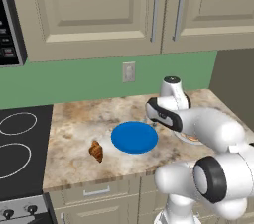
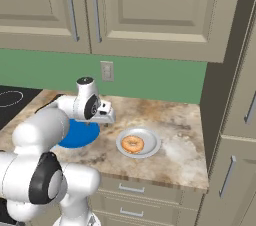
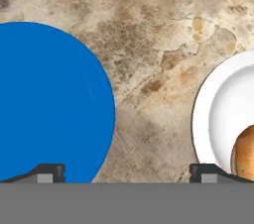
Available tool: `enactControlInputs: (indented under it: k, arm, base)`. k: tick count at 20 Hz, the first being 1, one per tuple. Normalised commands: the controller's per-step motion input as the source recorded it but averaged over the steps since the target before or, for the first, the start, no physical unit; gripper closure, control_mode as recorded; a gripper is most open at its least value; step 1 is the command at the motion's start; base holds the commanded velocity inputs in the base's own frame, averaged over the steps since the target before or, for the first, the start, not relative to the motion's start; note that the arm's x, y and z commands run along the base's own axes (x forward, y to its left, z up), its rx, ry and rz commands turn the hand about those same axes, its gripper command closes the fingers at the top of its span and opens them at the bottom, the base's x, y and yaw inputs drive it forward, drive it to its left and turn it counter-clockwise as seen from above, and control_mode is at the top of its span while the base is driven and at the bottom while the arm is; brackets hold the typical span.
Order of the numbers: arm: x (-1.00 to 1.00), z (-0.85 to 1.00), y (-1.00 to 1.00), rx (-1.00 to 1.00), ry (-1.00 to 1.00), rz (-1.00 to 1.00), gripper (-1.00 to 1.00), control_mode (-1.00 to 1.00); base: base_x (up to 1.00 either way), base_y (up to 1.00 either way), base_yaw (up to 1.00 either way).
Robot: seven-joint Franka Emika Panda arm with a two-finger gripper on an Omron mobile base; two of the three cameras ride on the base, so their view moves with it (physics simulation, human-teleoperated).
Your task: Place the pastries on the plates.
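One of two pastries is placed: the donut (image 2: 132, 144) lies on the white plate (image 2: 150, 149), near the counter's (image 2: 185, 125) front edge toward its right end. The croissant (image 1: 96, 151) sits bare on the counter by the front edge, toward the left end. Between them the blue plate (image 1: 134, 137) holds nothing. Your gripper (image 3: 127, 173) hangs over the gap between the two plates, fingertips (image 3: 47, 172) wide apart, carrying nothing. Next, I judge, you reach left past the blue plate for the croissant.
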Motion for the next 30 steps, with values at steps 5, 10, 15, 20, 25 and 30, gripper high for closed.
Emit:
enactControlInputs:
  k: [5,10,15,20,25,30]
  arm:
    - [-0.12,0.15,0.79,0.00,0.00,-0.03,-1.00,-1.00]
    - [-0.09,0.02,0.70,0.00,0.01,0.00,-1.00,-1.00]
    - [-0.03,0.06,0.71,0.01,0.03,0.00,-1.00,-1.00]
    - [-0.05,0.24,0.50,0.05,0.08,0.02,-1.00,-1.00]
    - [-0.20,0.09,0.49,0.02,0.06,0.05,-1.00,-1.00]
    - [-0.25,0.00,0.47,0.02,0.03,0.06,-1.00,-1.00]
  base:
    - [0.00,0.00,0.00]
    - [0.00,0.00,0.00]
    - [0.00,0.00,0.00]
    - [0.00,0.00,0.00]
    - [0.00,0.00,0.00]
    - [0.00,0.00,0.00]
